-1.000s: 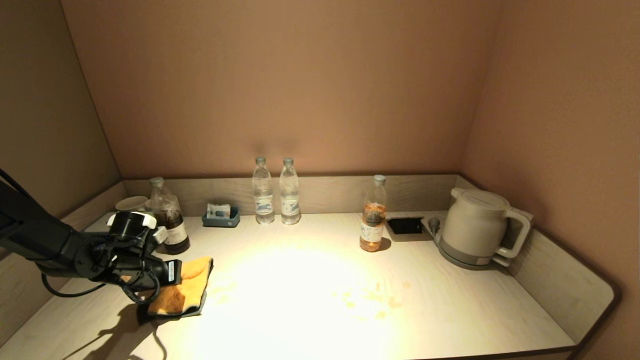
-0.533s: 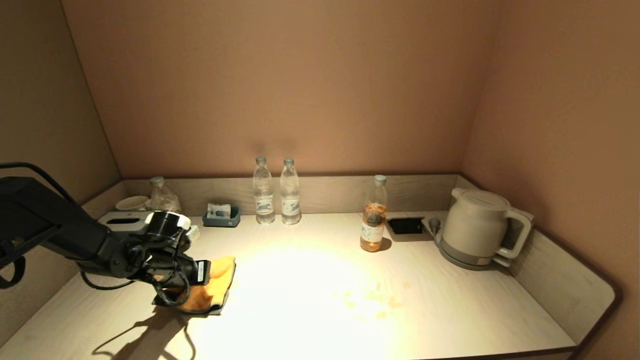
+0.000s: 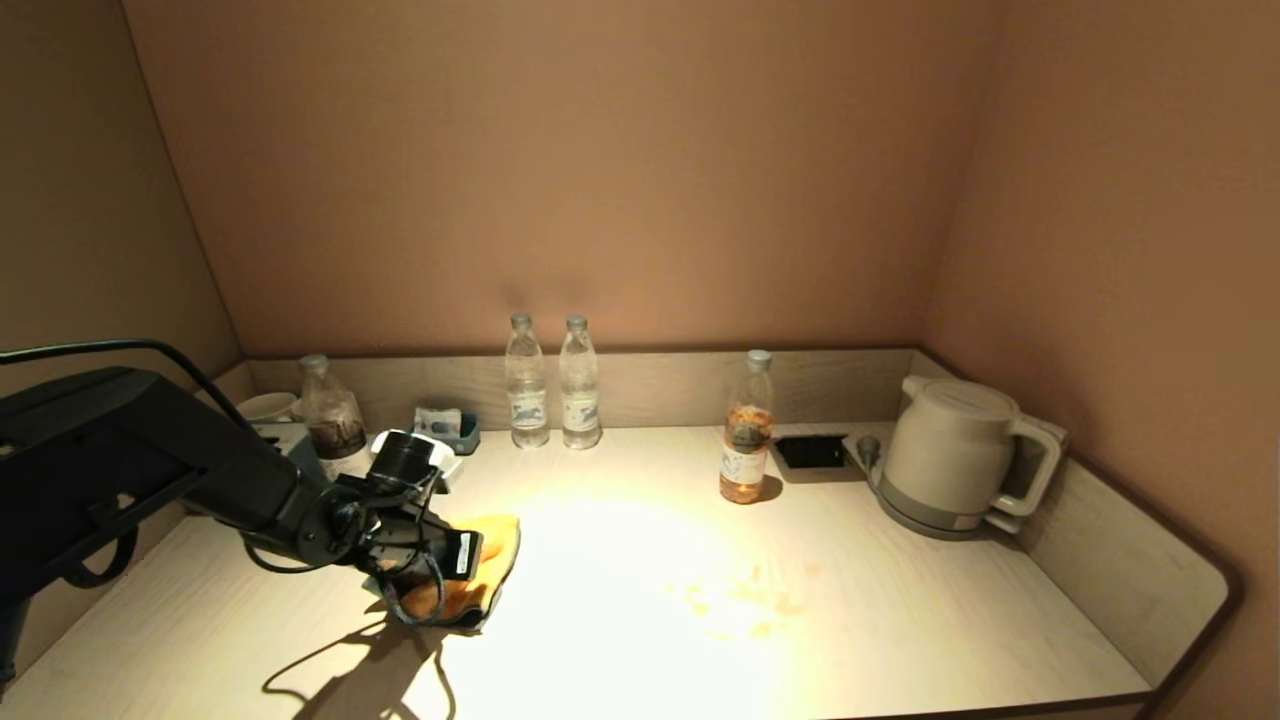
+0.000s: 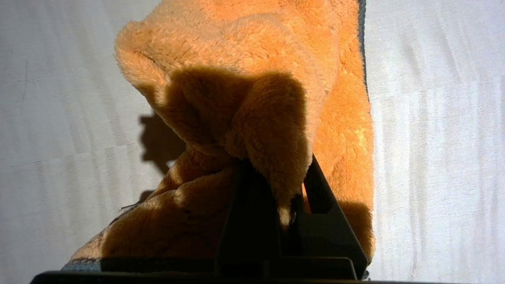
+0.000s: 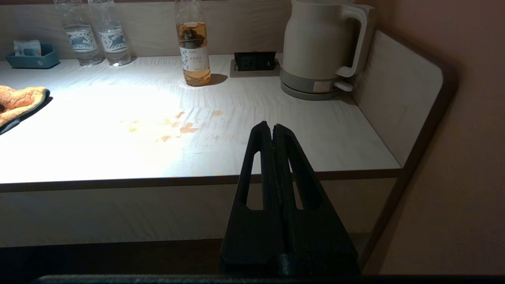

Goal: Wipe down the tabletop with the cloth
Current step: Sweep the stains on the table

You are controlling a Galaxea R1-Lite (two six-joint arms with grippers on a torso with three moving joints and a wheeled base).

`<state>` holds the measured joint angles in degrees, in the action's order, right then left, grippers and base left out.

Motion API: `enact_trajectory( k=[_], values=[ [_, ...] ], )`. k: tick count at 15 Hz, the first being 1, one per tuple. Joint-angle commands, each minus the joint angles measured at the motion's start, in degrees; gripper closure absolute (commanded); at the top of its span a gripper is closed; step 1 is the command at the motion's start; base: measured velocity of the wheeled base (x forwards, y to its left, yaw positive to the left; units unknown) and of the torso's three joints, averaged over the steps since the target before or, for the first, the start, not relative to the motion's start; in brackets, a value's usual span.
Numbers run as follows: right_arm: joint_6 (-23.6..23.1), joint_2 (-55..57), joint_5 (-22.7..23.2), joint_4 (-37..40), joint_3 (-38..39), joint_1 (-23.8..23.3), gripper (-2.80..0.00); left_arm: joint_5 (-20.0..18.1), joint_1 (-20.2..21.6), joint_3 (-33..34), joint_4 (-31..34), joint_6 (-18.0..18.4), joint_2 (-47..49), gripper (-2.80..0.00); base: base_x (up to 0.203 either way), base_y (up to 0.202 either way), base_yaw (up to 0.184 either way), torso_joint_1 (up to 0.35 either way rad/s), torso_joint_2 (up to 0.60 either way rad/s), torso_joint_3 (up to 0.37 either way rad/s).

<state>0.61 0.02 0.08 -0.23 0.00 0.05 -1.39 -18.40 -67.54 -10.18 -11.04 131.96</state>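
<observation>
The orange fuzzy cloth (image 3: 488,560) lies bunched on the pale wood-grain tabletop (image 3: 620,640), left of the middle. My left gripper (image 3: 440,575) is shut on a fold of the cloth (image 4: 276,130) and holds it down on the tabletop (image 4: 434,118). Orange stains (image 3: 745,600) spot the tabletop to the right of the cloth; they show in the right wrist view too (image 5: 177,126). My right gripper (image 5: 273,128) is shut and empty, parked higher than the tabletop; it is out of the head view. The cloth's end shows in that view (image 5: 19,100).
Along the back rim stand a dark bottle (image 3: 330,420), a blue-grey tissue box (image 3: 445,430), two clear water bottles (image 3: 550,385) and an orange-drink bottle (image 3: 748,430). A socket panel (image 3: 810,452) and a beige kettle (image 3: 950,455) stand at the back right.
My left gripper has slid the cloth to the right across the tabletop, towards the orange stains. The right arm has not moved.
</observation>
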Motion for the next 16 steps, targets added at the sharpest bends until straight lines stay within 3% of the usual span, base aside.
enact_trajectory(
  k=[1,4,6,8,12,16],
  values=[
    [0.01,-0.02,0.00,-0.03,0.00,0.04,0.00,0.22,-0.44,1.22,-0.26,0.03,0.69,0.00,0.000,0.000,0.000,0.000,0.00,0.000],
    [0.01,-0.02,0.00,-0.03,0.00,0.04,0.00,0.27,1.67,1.61,-0.34,0.13,-0.08,0.00,0.000,0.000,0.000,0.000,0.00,0.000],
    [0.01,-0.02,0.00,-0.03,0.00,0.04,0.00,0.27,7.34,2.19,-0.24,0.33,-1.64,0.00,0.000,0.000,0.000,0.000,0.00,0.000],
    [0.01,-0.02,0.00,-0.03,0.00,0.04,0.00,0.29,9.47,2.42,-0.16,0.61,-2.15,0.00,0.000,0.000,0.000,0.000,0.00,0.000],
    [0.01,-0.02,0.00,-0.03,0.00,0.04,0.00,0.57,20.13,4.56,-0.27,3.34,-1.84,0.00,0.000,0.000,0.000,0.000,0.00,0.000],
    [0.01,-0.02,0.00,-0.03,0.00,0.04,0.00,1.20,20.97,7.49,-0.46,4.63,-1.99,0.00,0.000,0.000,0.000,0.000,0.00,0.000]
  ],
)
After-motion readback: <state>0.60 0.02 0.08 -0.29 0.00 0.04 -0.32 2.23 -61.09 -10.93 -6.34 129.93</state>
